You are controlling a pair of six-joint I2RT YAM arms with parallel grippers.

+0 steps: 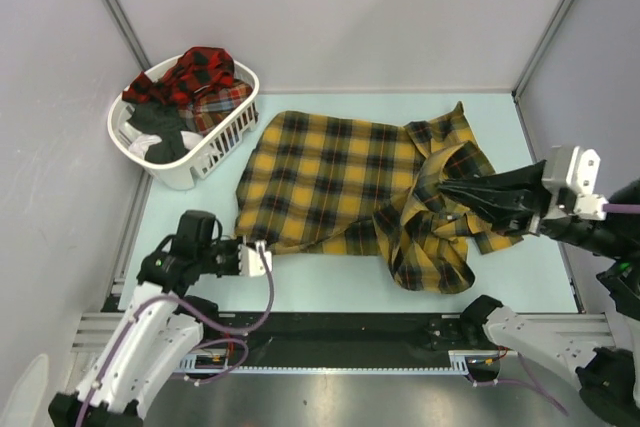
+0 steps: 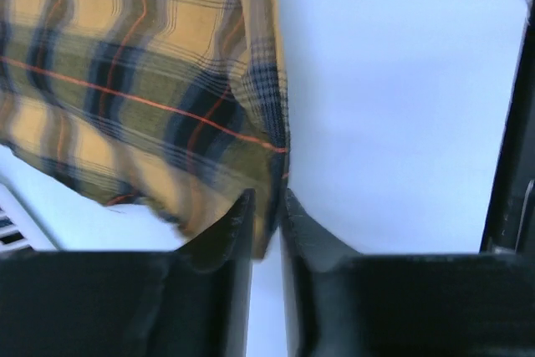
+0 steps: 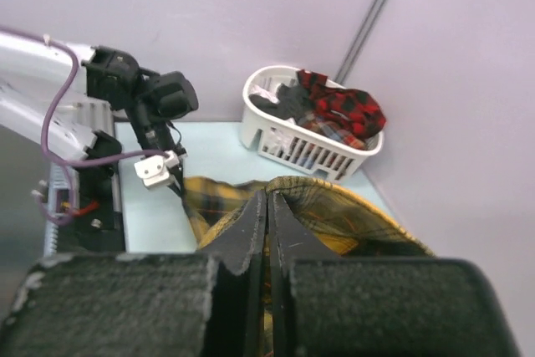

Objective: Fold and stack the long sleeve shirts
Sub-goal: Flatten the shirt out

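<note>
Grippers: right gripper pressed together, pinching bunched right side of yellow shirt mid-table. Left gripper at near-left corner, tips barely apart w/ hem between; can't tell if gripped. No fold yet. Red plaid shirts in basket far left. Nothing stacked, looks early.

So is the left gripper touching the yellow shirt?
Touching. The left wrist view shows a corner of the yellow shirt caught between the fingertips of the left gripper.
</note>
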